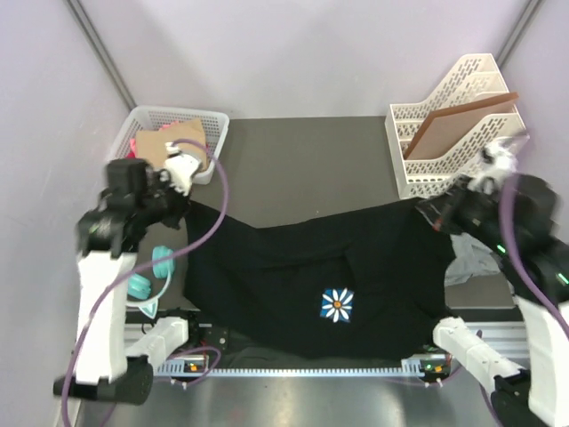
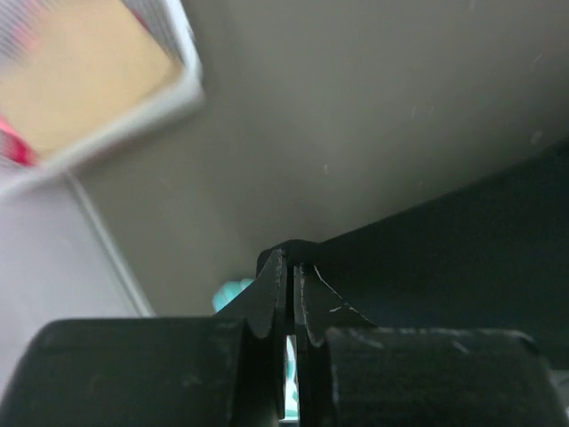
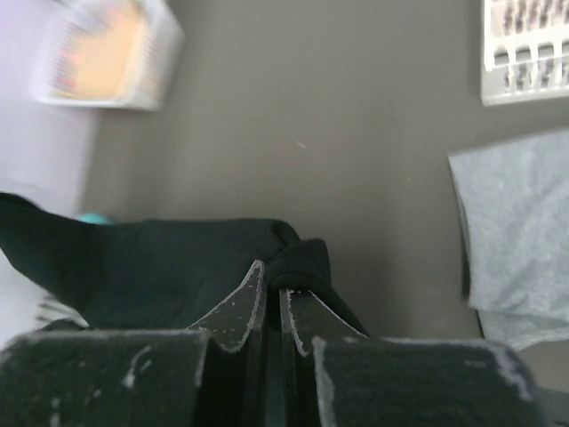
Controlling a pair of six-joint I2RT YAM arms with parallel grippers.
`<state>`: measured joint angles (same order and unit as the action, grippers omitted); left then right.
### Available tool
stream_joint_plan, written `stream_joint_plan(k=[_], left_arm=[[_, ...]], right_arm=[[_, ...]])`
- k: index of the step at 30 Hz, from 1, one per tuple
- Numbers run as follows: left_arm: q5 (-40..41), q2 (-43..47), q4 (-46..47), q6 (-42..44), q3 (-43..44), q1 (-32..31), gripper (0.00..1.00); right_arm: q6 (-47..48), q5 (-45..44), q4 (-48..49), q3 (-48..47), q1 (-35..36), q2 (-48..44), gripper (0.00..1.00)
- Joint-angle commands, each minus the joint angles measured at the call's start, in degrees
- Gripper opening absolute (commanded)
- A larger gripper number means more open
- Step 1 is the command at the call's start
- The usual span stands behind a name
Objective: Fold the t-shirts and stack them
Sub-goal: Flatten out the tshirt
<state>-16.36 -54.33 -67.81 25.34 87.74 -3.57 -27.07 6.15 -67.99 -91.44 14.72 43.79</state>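
Above the middle of the counter, slung like a hammock: the black t-shirt, with its blue-and-white print facing up. Runs with its long axis left to right, across the front of both arms. Hangs by its two far corners, sags between them, and drapes down toward the near edge.

At the far-left corner, pinched by the left jaws, clenched on a tuck of black cloth; in the left wrist view, spreads away to the right and below. At the far-right corner, gripped by the right jaws, likewise clenched on a bunched fold; in the right wrist view, falls away to the left and underneath. Sits equally close to both sides, one corner each, with the body of the cloth on the near side of both grips.

Probably calls for carrying both corners in step and level, since pulling unevenly would likely skew the far edge.

On the counter just right of the black cloth, apart from it: the light grey t-shirt, lying flat and already folded. Beyond, at the far left, a white basket; at the far right, a white file rack holding a brown board.
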Motion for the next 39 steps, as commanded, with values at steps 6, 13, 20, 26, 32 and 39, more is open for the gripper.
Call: stream_joint_plan(k=[6,13,20,26,32,39], left_arm=[[10.2,-23.3,24.8,2.1,-17.1,0.3,0.00],[18.2,-46.4,26.0,0.0,-5.0,0.4,0.00],[21.5,-50.3,28.7,-1.4,-1.8,0.4,0.52],[28.1,-44.4,33.4,-0.6,-7.0,0.4,0.92],[17.4,-29.4,23.0,0.9,-14.6,-5.6,0.96],[19.1,-24.4,23.5,-1.3,-30.2,-11.7,0.95]], right_arm=[[-1.1,-5.9,26.3,18.6,-0.7,15.9,0.00],[-1.6,-6.8,34.0,20.0,-0.7,30.4,0.00],[-0.5,-6.4,38.2,18.5,-0.7,42.4,0.00],[2.9,-9.8,37.8,15.0,-0.7,49.8,0.09],[4.4,-13.6,34.4,9.6,-0.6,52.4,0.66],[0.6,-17.3,30.3,13.7,0.7,42.4,0.75]])
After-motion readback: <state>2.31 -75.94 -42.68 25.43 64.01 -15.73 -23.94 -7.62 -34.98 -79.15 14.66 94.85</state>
